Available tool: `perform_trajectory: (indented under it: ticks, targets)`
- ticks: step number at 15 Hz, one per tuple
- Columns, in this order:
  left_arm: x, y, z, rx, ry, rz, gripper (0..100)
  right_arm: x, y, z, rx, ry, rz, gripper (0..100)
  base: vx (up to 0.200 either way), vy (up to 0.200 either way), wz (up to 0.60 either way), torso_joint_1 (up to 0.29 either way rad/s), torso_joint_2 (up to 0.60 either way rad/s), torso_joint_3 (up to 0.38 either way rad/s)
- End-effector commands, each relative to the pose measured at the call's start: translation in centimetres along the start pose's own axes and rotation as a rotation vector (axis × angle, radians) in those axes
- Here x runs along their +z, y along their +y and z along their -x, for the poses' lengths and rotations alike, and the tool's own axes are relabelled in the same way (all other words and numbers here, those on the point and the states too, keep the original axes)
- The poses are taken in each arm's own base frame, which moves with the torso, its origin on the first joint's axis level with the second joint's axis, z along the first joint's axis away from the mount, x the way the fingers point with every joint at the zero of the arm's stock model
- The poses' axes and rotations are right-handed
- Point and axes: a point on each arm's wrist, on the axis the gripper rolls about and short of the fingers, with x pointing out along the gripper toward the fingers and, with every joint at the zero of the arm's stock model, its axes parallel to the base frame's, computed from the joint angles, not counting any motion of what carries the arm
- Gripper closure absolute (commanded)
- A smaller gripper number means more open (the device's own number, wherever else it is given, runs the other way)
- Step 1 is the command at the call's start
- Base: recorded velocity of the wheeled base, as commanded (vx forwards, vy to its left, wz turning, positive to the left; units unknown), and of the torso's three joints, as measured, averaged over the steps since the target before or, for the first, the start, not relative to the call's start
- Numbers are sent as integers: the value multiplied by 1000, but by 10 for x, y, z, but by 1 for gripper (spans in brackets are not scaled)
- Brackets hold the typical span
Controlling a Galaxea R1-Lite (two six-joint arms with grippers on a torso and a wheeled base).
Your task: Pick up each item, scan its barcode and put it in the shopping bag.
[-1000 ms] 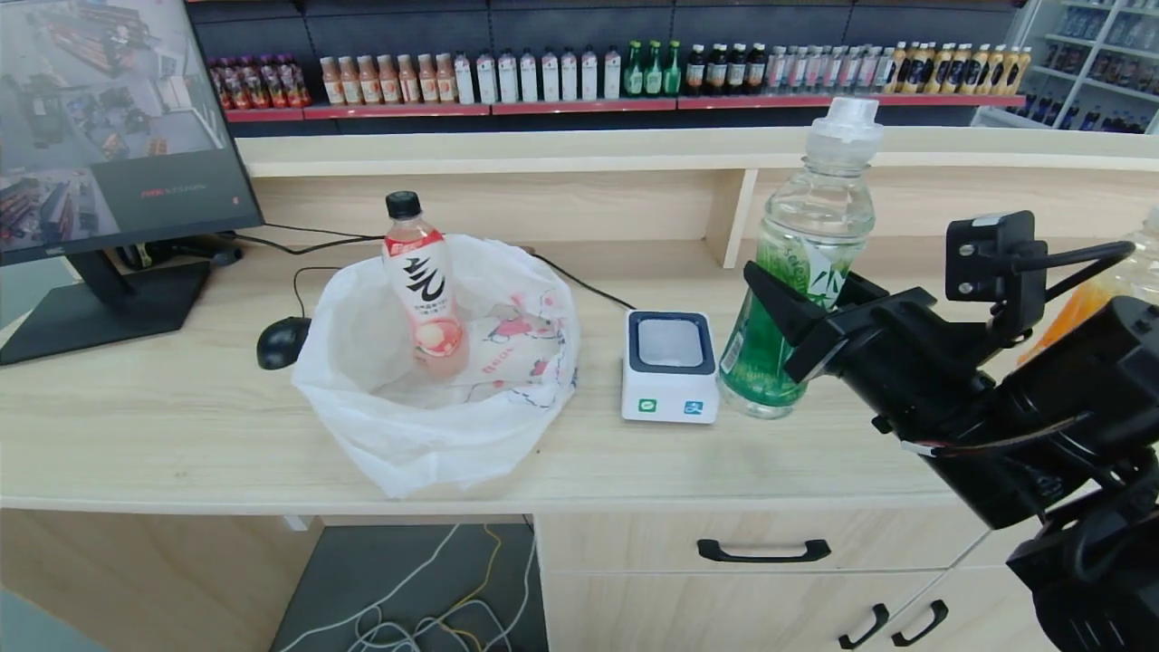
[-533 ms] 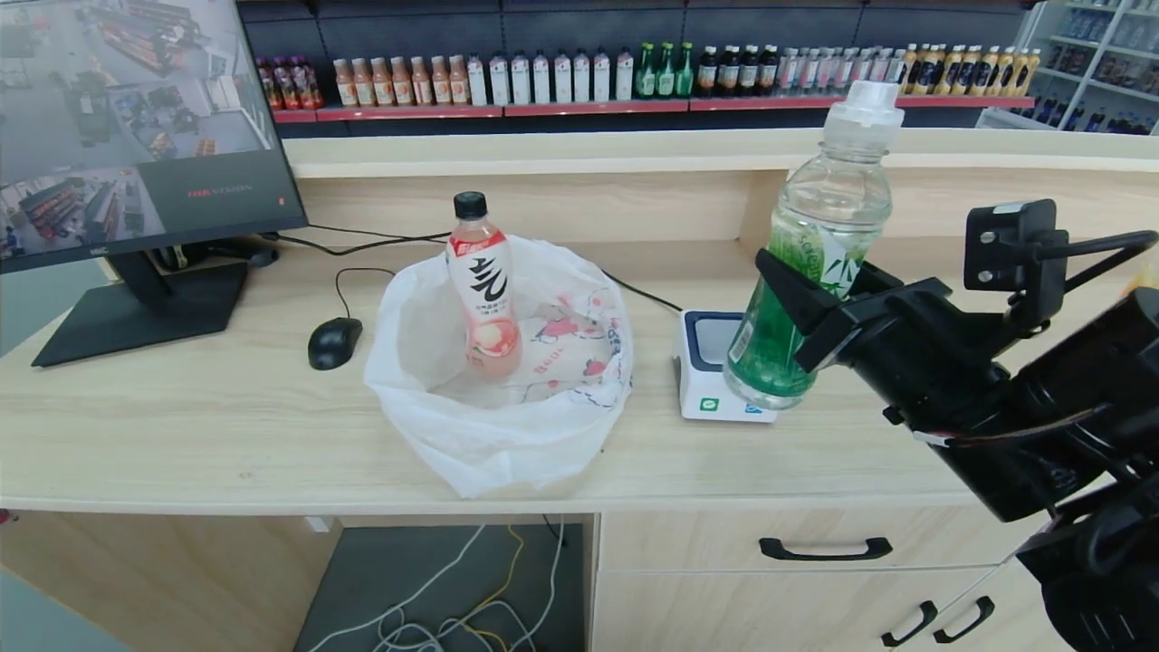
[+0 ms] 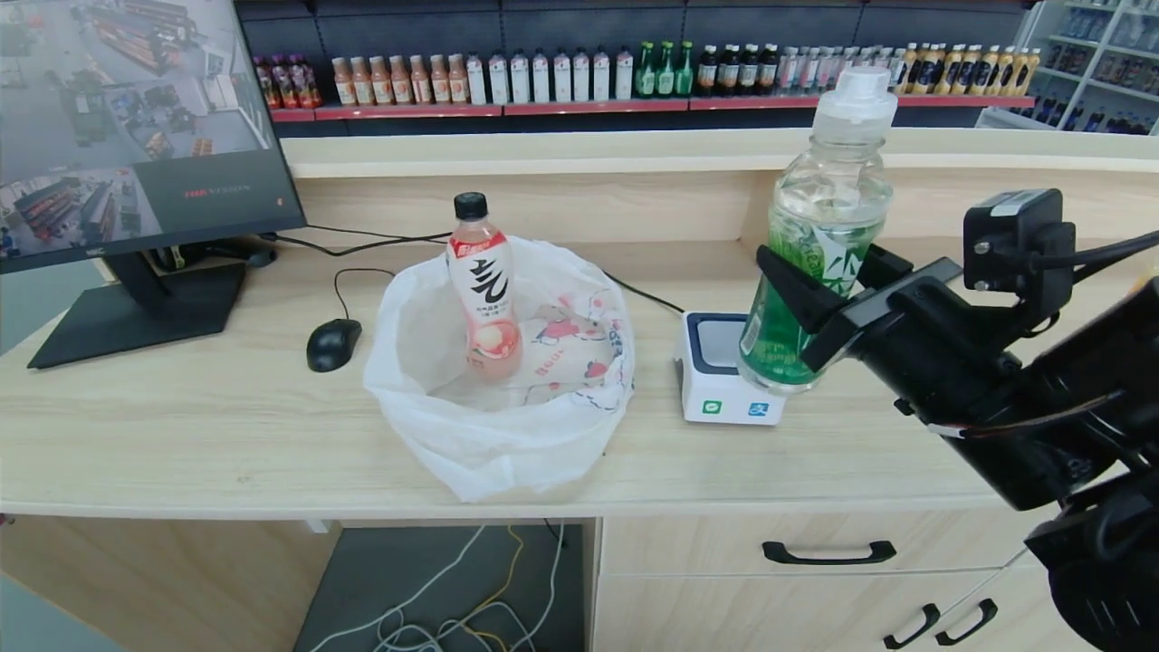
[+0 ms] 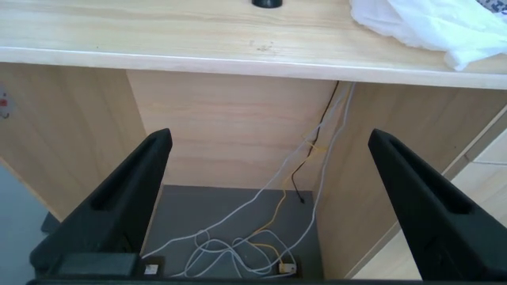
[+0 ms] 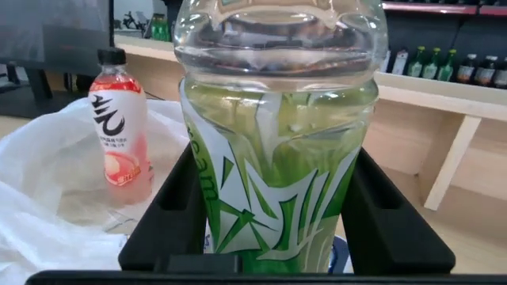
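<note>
Head view: green bottle (image 3: 819, 235) held upright just by the scanner (image 3: 715, 398).
Right gripper (image 3: 828, 285) clamped on it; pink bottle (image 3: 484, 290) stands in shopping bag (image 3: 507, 435); left gripper (image 4: 269, 198) spread wide, empty.

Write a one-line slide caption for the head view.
Right pincer holds a green bottle over the scanner, beside the shopping bag containing a pink bottle.
</note>
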Motion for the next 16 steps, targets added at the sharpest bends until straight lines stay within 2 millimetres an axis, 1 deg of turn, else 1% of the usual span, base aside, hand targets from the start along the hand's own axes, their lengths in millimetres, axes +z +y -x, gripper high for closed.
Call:
perform_trajectory:
  ticks: [1, 2, 3, 4, 5, 7, 8, 9, 10, 12, 14, 16]
  targets:
    - [0, 0, 0, 0, 0, 1, 0, -5, -9, -15, 6, -26, 65, 100, 0, 0, 0, 0, 0, 0]
    - [0, 0, 0, 0, 0, 1, 0, -5, -11, -21, 8, -44, 112, 100, 0, 0, 0, 0, 0, 0]
    - [0, 0, 0, 0, 0, -1, 0, -7, -19, -26, -11, -53, 203, 100, 0, 0, 0, 0, 0, 0]
    - [0, 0, 0, 0, 2, 1, 0, -10, -23, -26, 4, -50, 295, 100, 0, 0, 0, 0, 0, 0]
    - [0, 0, 0, 0, 0, 1, 0, -14, -24, -27, 61, -62, 400, 100, 0, 0, 0, 0, 0, 0]
    - [0, 0, 0, 0, 0, 1, 0, -19, -23, -28, 125, -83, 520, 100, 0, 0, 0, 0, 0, 0]
    - [0, 0, 0, 0, 0, 1, 0, -27, -26, -29, 189, -98, 597, 100, 0, 0, 0, 0, 0, 0]
    - [0, 0, 0, 0, 0, 1, 0, -32, -31, -30, 223, -108, 636, 100, 0, 0, 0, 0, 0, 0]
    - [0, 0, 0, 0, 0, 1, 0, -32, -34, -31, 242, -126, 680, 100, 0, 0, 0, 0, 0, 0]
    - [0, 0, 0, 0, 0, 1, 0, -47, -34, -36, 356, -175, 746, 100, 0, 0, 0, 0, 0, 0]
    - [0, 0, 0, 0, 0, 1, 0, -44, -40, -40, 365, -209, 784, 100, 0, 0, 0, 0, 0, 0]
    - [0, 0, 0, 0, 0, 1, 0, -59, -41, -39, 424, -208, 805, 100, 0, 0, 0, 0, 0, 0]
